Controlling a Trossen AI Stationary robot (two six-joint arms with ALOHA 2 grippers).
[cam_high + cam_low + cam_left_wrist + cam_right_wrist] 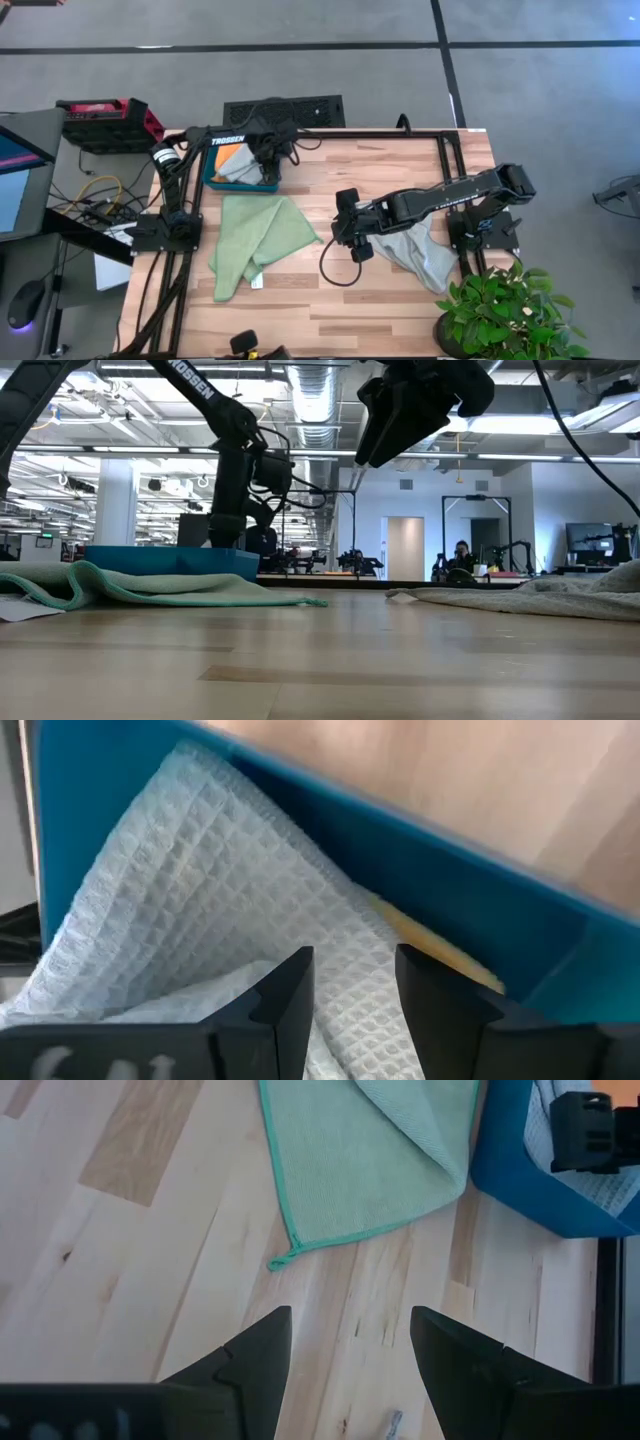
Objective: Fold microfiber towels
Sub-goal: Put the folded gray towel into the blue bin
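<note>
The left tool [262,160] hangs over the dark teal tray [212,180] at the tabletop's [400,300] far left corner, its two fingers [290,990] spread apart just above a pale grey towel [190,890] that lies bunched inside the tray. Nothing is caught between them. A strip of the orange towel [440,952] shows under the grey one, against the tray wall (in the high view its orange corner peeks out at the tray's left side).

The right tool [345,228] floats above bare wood near the middle of the tabletop, released and empty, well clear of the surface in the low view. Its fingers [250,1360] point toward the light green towel [255,240], which lies loosely folded, partly doubled over, on the left half of the tabletop, just in front of the tray.

The second pale grey towel [420,255] lies rumpled near the right edge, partly beneath the right arm. A potted plant [500,315] stands at the near right corner.
</note>
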